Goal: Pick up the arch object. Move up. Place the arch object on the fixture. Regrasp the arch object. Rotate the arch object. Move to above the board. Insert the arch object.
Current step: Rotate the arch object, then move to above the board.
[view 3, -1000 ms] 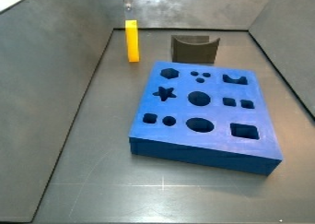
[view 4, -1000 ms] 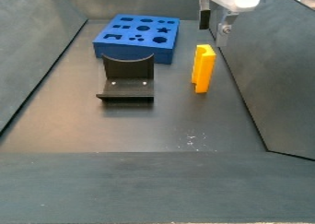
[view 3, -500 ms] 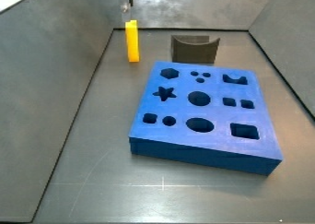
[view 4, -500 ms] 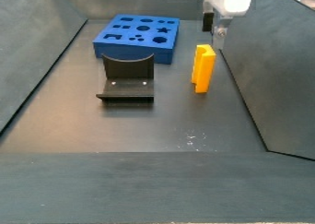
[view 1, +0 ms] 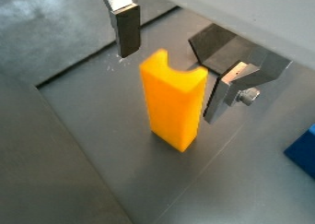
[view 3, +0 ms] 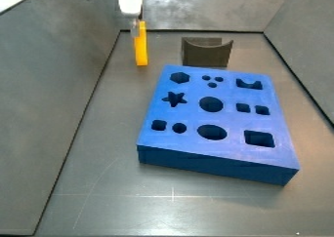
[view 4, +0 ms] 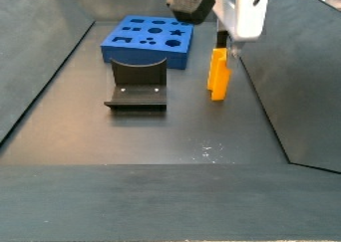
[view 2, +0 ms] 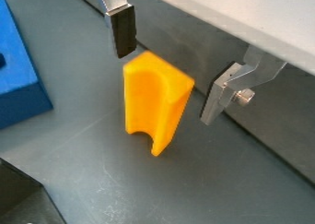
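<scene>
Standing upright on the dark floor, the arch object (view 1: 171,99) sits between the gripper (view 1: 180,60) fingers (view 2: 122,30), which are spread wide to either side without touching it. In a side view the board (view 3: 216,116) lies nearest; the fixture (view 3: 205,52) stands beyond it, with the arch object (view 3: 140,42) to its left, near the wall.

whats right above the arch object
The hand hangs just over the upright arch object. In a wrist view its open fingers straddle the arch object's top without touching. Nothing rests on it; the floor beneath it is bare.
</scene>
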